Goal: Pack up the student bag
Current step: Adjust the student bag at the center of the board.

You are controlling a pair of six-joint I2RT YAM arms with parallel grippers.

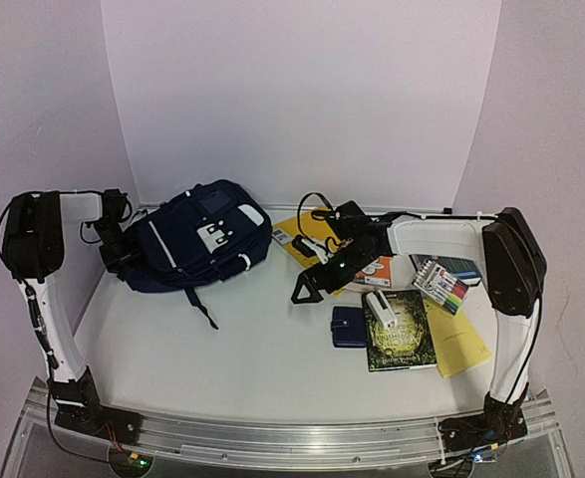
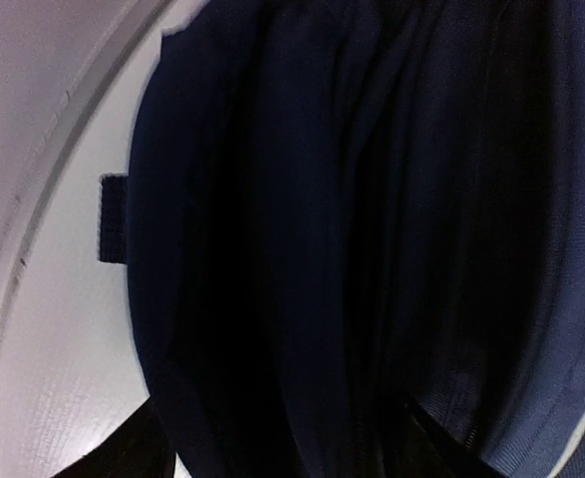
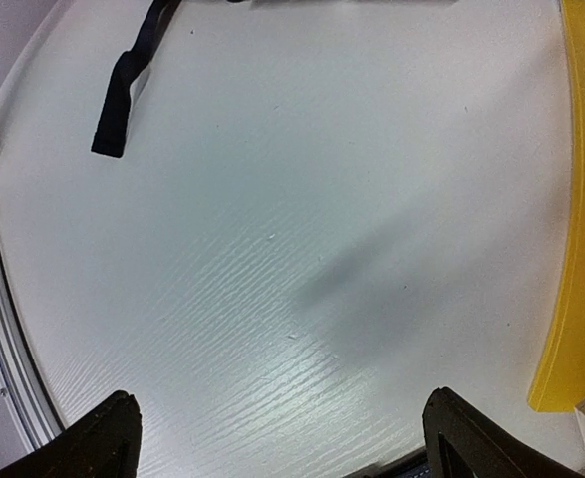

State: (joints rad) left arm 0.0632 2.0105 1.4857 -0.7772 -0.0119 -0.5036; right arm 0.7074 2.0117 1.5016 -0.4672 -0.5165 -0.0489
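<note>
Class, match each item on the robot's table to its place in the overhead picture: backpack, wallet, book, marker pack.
Things:
1. navy-blue striped fabric backpack
2. small navy square wallet
3. dark green book
4. flat pack of coloured markers

Places:
A. farthest right of the four
B. farthest left of the four
C. just left of the book
D. under a small white tube

Pairs: 1-B, 2-C, 3-D, 4-A.
</note>
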